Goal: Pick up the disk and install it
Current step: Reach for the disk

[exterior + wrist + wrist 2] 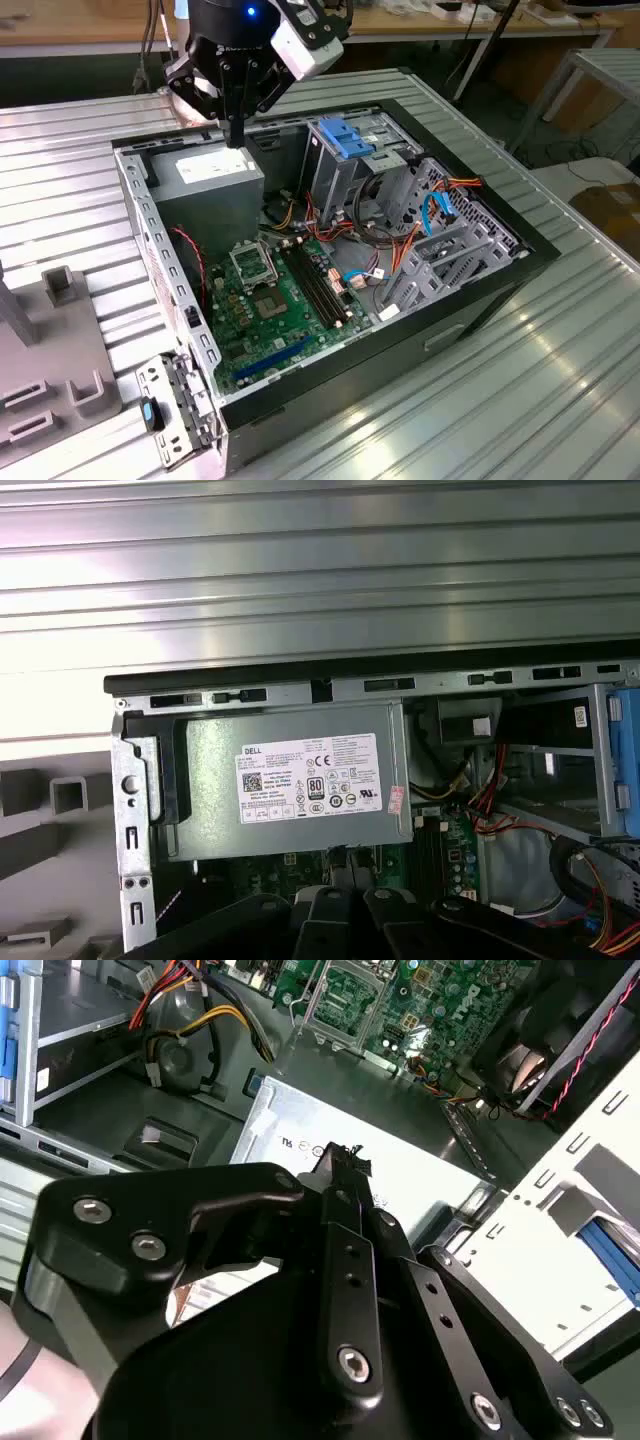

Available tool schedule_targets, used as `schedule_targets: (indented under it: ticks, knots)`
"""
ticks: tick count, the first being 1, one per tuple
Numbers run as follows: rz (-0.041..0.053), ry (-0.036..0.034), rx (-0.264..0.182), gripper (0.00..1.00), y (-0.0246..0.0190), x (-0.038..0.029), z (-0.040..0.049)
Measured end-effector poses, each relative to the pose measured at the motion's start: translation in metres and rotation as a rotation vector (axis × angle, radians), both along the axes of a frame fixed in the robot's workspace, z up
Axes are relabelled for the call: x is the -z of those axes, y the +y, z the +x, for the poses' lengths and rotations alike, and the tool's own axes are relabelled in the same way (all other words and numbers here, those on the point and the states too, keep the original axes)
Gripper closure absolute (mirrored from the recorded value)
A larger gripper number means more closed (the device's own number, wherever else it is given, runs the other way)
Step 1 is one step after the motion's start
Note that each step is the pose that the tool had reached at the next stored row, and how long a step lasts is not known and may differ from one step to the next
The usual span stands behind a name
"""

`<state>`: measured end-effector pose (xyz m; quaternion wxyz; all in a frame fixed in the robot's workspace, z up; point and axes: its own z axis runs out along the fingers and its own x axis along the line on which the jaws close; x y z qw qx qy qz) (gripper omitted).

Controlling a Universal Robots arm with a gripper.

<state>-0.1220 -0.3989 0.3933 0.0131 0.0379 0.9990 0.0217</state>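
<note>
- The disk (612, 1250): in the second wrist view we take the bright blue rail with a dark strip beside it, cut off at the picture's edge, to be it. It sits outside the computer case (140, 215), among the pale fixtures (575, 1200) on the table (60, 150).
- Only 1 end of it shows. We judge its long axis to run along that blue rail, but we cannot tell whether it lies flat or stands on edge.
- The case's side wall and the fixtures stand between the disk and the fingers, so it is well apart from them and not beneath them.
- The gripper (236, 140) hangs just above the power supply (210, 178) in the case's corner. The fixtures lie toward the exterior view's left of it, and we judge the disk lies that way too.
- Both wrist views show its 2 fingers pressed together at the tips with nothing between them.
- The drive cage (335, 175) with its light-blue latch (345, 138) stands on the power supply's other side, toward the exterior view's right.
- With only 1 arm, no question of the nearer one arises.
</note>
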Motion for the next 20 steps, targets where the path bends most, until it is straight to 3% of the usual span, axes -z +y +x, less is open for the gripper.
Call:
schedule_targets:
  ticks: [11,20]
  knots:
    - [0.0001,0.0,0.0,0.89,0.0,0.0,-0.0005]
    - [0.0,0.0,0.0,0.89,0.0,0.0,-0.0108]
